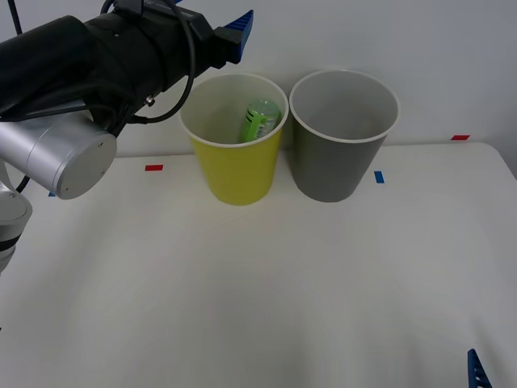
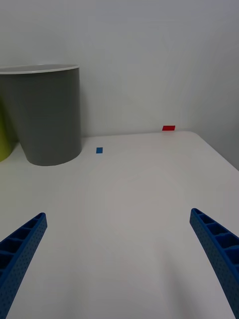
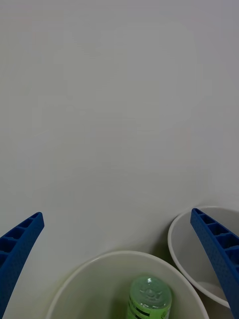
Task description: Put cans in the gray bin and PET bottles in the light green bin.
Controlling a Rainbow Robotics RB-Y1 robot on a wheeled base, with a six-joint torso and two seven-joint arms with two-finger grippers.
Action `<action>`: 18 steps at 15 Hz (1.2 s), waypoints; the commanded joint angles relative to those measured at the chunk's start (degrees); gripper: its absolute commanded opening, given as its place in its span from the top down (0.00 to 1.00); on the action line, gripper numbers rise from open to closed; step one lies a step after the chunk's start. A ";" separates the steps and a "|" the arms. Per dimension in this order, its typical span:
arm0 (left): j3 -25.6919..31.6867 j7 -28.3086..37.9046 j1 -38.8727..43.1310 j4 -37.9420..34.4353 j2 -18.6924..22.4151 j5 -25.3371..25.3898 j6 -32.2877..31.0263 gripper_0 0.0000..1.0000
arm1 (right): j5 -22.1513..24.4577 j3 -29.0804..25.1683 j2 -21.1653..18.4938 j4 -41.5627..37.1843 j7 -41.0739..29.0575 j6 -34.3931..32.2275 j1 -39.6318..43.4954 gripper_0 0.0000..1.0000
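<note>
On a white counter, a light green bin stands just left of a gray bin. A green-labelled PET bottle leans inside the light green bin. The left gripper hovers above that bin, jaws spread and empty. The right gripper waits low over the counter, jaws spread.

The green-labelled PET bottle leans tilted inside the light green bin, just beside the gray bin on the desk
</note>
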 commanded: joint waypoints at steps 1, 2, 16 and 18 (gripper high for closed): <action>3.59 -1.15 8.26 -6.13 0.35 0.02 0.00 0.00 | 0.00 0.00 0.00 0.00 0.00 0.00 0.00 0.00; 4.64 -1.41 11.34 -8.51 0.35 0.11 0.00 0.00 | 0.00 0.00 0.00 0.00 0.00 0.00 0.00 0.00; 14.14 -8.36 50.62 -20.11 -3.43 3.62 -19.60 0.00 | 0.00 0.00 0.00 0.00 0.00 0.00 0.00 0.00; 13.61 -9.15 55.98 -18.17 -3.17 3.71 -28.39 0.00 | 0.00 0.00 0.00 0.00 0.00 0.00 0.00 0.00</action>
